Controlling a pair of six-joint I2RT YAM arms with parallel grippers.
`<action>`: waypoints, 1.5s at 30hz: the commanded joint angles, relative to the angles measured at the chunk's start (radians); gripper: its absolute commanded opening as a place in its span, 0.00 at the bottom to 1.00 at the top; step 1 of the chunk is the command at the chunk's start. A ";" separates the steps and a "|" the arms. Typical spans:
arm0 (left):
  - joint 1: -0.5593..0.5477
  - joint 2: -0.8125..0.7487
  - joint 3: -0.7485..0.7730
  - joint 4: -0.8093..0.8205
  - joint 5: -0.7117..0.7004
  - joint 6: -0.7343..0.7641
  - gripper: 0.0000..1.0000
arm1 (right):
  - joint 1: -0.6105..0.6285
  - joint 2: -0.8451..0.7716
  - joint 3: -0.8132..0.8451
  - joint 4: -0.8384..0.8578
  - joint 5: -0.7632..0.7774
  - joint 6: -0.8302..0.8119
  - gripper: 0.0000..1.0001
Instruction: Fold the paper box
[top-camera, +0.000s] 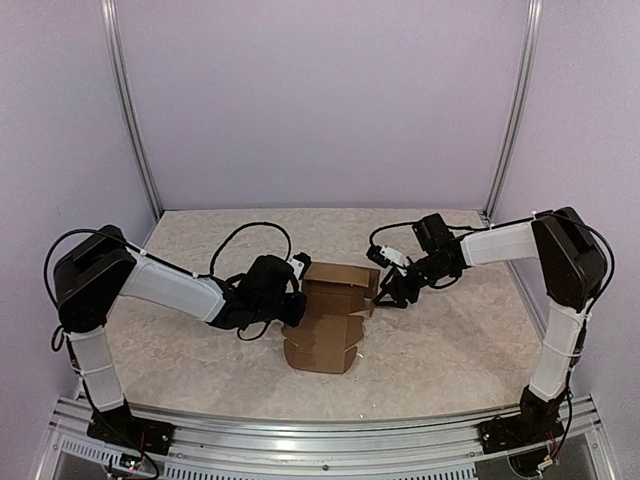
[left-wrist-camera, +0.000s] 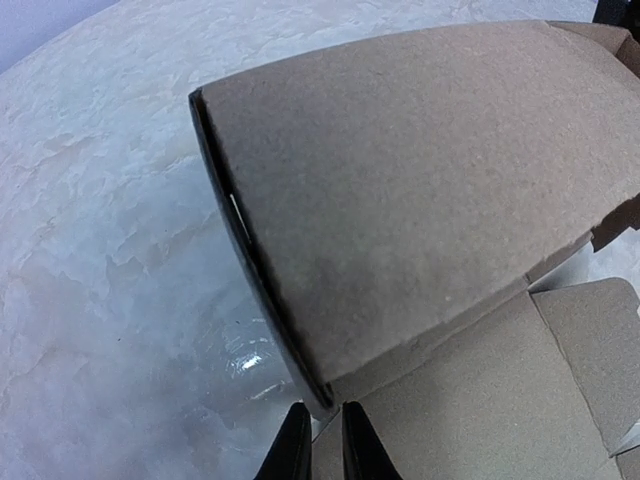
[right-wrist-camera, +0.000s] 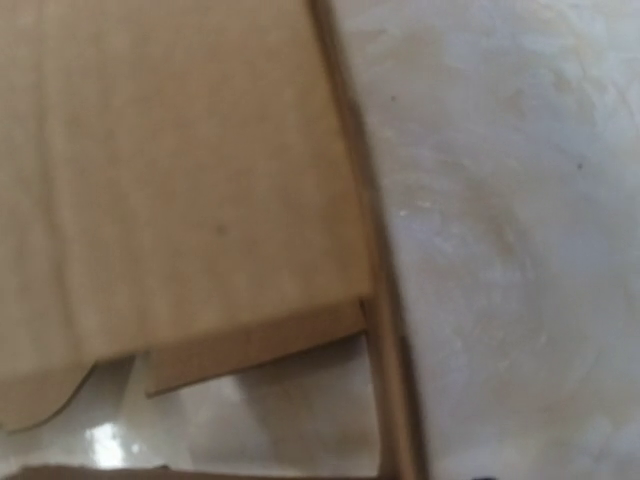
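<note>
The brown paper box stands half folded in the middle of the table, with an upright part at the back and flat panels in front. My left gripper is at its left side. In the left wrist view its fingertips are nearly together, pinching the lower corner of a raised cardboard wall. My right gripper is against the box's right side. The right wrist view shows cardboard very close, with a flap edge, the table beside it, and none of its fingers.
The pale marbled table is ringed by lilac walls. Metal posts stand at the back left and back right. An aluminium rail runs along the near edge between the arm bases.
</note>
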 joint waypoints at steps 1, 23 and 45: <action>-0.003 0.023 0.012 0.034 0.047 -0.008 0.10 | 0.017 -0.005 -0.010 -0.018 0.016 -0.007 0.64; 0.010 0.036 0.032 0.028 0.079 0.031 0.10 | 0.008 0.011 0.044 -0.059 0.126 -0.231 0.63; 0.071 -0.184 0.148 -0.295 0.194 0.067 0.43 | 0.046 -0.250 0.058 -0.148 0.091 -0.112 0.51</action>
